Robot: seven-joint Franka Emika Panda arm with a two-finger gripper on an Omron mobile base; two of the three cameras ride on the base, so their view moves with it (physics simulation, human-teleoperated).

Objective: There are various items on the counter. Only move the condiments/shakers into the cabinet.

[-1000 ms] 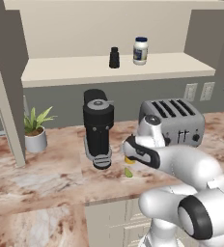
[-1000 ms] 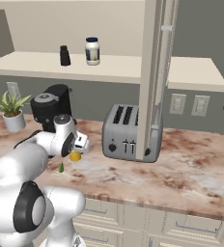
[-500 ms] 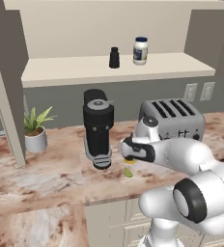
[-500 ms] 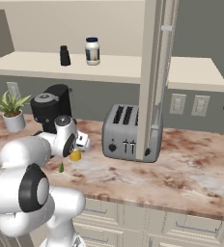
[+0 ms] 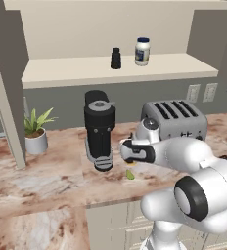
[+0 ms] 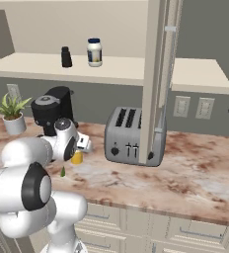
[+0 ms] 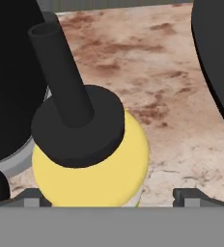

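Squeeze bottle (image 7: 92, 164) base cut off; hand (image 5: 126, 152) hides it, grip unclear.

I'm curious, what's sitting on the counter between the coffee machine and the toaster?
The yellow bottle and a tiny green piece, seen from both base views, with the gripper there.

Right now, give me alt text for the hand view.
A yellow squeeze bottle with a black cap and nozzle stands on the marbled counter, seen close from above, between the fingertips. The black coffee machine is beside it on the left.
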